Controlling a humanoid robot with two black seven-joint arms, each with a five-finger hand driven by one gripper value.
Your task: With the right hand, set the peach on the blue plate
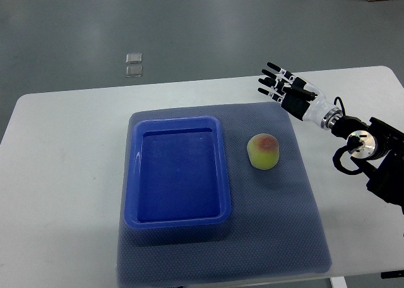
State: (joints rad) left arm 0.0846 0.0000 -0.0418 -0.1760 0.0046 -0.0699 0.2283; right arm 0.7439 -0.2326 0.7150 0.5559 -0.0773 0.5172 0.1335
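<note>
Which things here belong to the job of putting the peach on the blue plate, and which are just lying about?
Part of the job:
peach
blue plate, holding nothing
right hand, open, apart from the peach

Lying about:
grey mat
white table
two small clear items on the floor

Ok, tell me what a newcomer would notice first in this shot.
The deep blue plate, really a rectangular tray, dominates the left half of the grey mat on the white table. Just to its right sits the peach, alone on the mat. Beyond it, at the table's far right, the right robot hand hangs with fingers spread, holding nothing.
</note>
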